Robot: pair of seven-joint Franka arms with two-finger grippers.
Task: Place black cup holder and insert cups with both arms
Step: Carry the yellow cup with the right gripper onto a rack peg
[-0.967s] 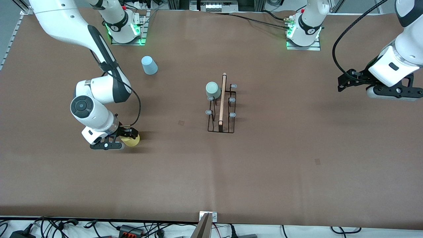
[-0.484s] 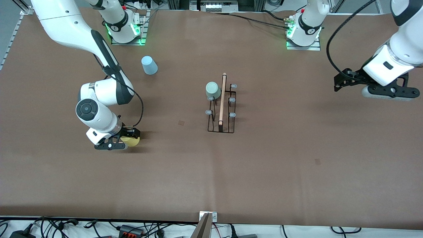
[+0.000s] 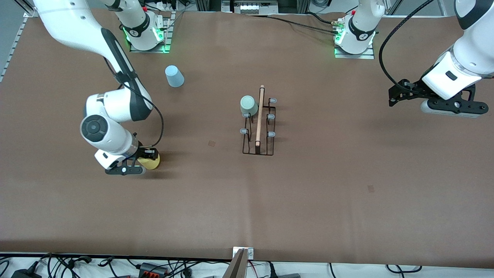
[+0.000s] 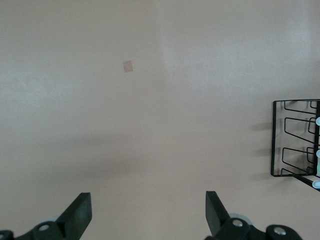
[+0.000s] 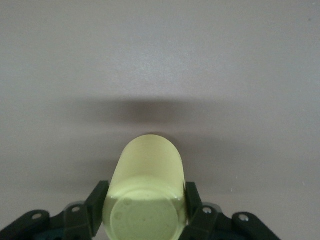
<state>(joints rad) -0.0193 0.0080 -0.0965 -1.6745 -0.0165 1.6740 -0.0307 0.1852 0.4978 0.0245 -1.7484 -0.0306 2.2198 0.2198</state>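
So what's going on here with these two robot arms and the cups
The right gripper is shut on the yellow cup, toward the right arm's end of the table. The black cup holder stands mid-table with the pale green cup already on a prong. The light blue cup sits on the table, farther from the front camera. The left gripper waits open over bare table.

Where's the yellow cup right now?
The yellow cup is gripped in the right pincer, toward the right arm's end of the table.
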